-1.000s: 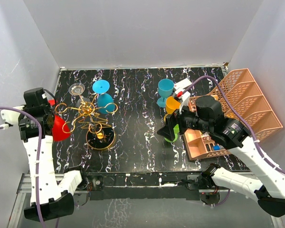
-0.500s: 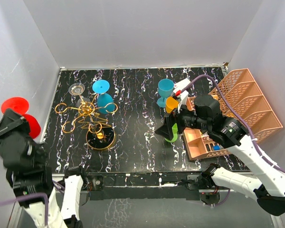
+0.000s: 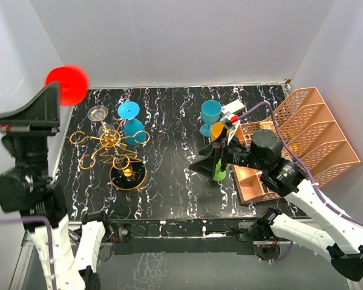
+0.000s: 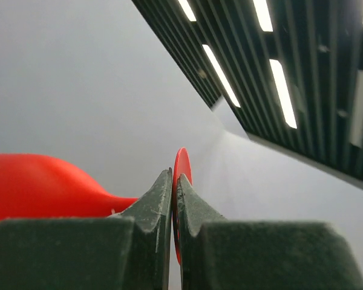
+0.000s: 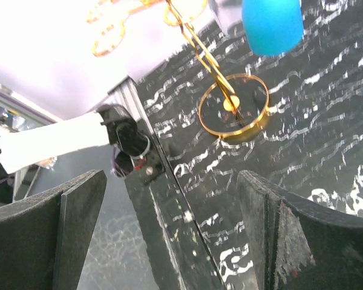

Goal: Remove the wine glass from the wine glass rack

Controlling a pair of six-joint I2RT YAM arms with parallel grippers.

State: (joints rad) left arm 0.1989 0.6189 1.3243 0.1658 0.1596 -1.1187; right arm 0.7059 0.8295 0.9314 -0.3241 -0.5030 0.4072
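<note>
Left gripper (image 4: 175, 181) clamps the red glass (image 4: 42, 181) by the edge of its foot, with the stem axis across the jaws. Glass sits high, well clear of the rack (image 3: 112, 148). Right gripper (image 5: 169, 241) — spread, empty, farther off

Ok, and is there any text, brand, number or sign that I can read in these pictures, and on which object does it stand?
None: no word, number or logo is readable in any view.
The wine glass rack, the red wine glass and the peach organiser show no print.
The white and red part beside the organiser is too small to judge.
</note>
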